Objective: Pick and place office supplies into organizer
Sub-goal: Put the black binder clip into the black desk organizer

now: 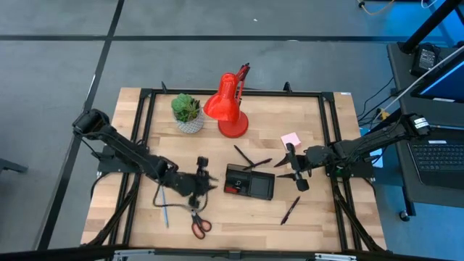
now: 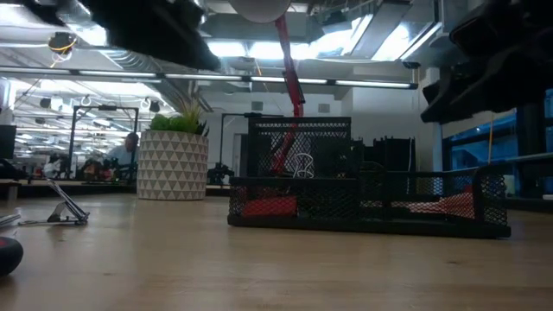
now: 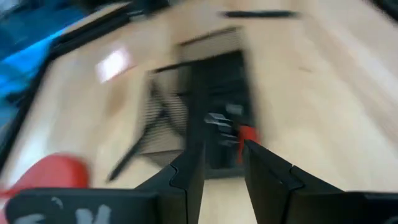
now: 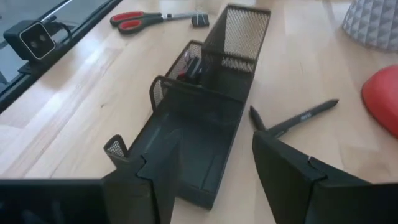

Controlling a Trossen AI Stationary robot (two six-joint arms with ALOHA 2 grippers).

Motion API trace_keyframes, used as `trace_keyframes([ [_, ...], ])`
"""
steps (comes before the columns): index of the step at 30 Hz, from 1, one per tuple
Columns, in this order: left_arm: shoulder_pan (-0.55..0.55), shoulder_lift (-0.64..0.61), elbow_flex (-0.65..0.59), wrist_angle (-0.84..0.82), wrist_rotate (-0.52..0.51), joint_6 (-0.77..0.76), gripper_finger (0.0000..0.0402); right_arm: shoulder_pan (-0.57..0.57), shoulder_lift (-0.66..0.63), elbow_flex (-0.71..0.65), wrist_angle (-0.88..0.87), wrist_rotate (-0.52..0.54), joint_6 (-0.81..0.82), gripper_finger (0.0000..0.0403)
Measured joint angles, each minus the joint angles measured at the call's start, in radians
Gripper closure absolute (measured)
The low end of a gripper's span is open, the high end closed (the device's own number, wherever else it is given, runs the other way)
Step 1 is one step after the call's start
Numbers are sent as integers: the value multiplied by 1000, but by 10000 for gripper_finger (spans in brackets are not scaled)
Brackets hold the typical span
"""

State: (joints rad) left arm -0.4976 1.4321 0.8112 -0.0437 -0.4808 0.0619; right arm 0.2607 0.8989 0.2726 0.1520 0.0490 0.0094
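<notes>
The black mesh organizer (image 1: 250, 194) (image 4: 239, 37) stands near the table's middle. A small red block (image 4: 185, 76) (image 3: 247, 134) and a black clip lie in its left compartment. My left gripper (image 1: 210, 183) (image 3: 222, 152) hovers open just left of it, with nothing between its fingers. My right gripper (image 1: 291, 170) (image 4: 217, 180) is open at the organizer's right end, also holding nothing. Red-handled scissors (image 1: 199, 225) and a blue pen (image 1: 164, 210) lie flat near the front left. Black pens (image 1: 250, 158) lie behind the organizer, another (image 1: 290, 210) to its front right. A pink pad (image 1: 291, 139) lies flat at the right.
A red desk lamp (image 1: 228, 109) and a potted plant (image 1: 188, 112) stand at the back. A black metal frame (image 1: 145, 130) runs round the table's edges. A loose black clip lies left of the organizer. Bare wood shows at the front right.
</notes>
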Motion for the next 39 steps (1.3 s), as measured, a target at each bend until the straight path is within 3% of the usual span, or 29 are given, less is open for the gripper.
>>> trace_keyframes([
  [4, -80, 9, 0, -25, 3, 127, 299, 0, 0, 0, -16, 0, 16, 205],
  [11, -188, 37, 1, -23, -101, 148, 299, 0, 0, 0, -24, -1, 13, 205],
  [16, -240, 88, 2, -115, -160, 172, 299, 0, 0, 0, -24, 0, 13, 205],
  [24, -283, 108, 2, -329, -150, 63, 297, 0, 0, 0, -22, 2, 13, 205],
  [39, -294, 118, 2, -412, -94, 29, 301, 0, 0, 0, -22, 3, 9, 205],
])
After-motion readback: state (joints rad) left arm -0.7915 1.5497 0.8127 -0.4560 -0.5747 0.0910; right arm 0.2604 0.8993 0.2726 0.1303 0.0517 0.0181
